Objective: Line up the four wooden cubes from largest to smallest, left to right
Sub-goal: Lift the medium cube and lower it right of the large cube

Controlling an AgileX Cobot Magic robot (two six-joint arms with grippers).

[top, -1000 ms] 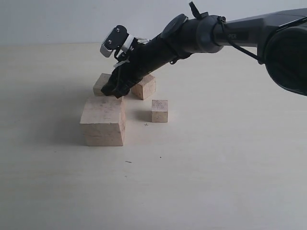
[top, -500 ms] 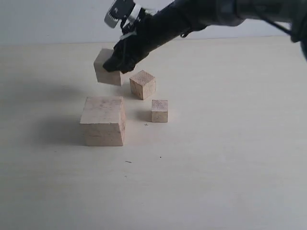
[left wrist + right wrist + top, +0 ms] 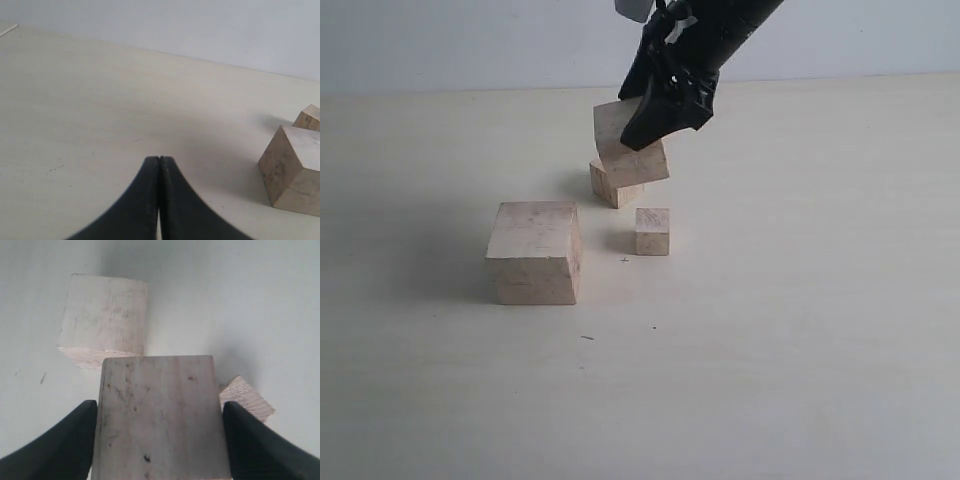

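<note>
The second-largest cube (image 3: pixel 632 152) is held tilted, pinched by the right gripper (image 3: pixel 665 112), beyond and right of the largest cube (image 3: pixel 534 250). The left gripper (image 3: pixel 159 170) is pressed together, empty. The third cube (image 3: pixel 607 188) underneath may be struck if the descent is misjudged.

Pale table (image 3: pixel 800 350) fills frame; grey-white wall (image 3: pixel 440 40) across top; tiny dark specks (image 3: pixel 587 338) lower centre.
</note>
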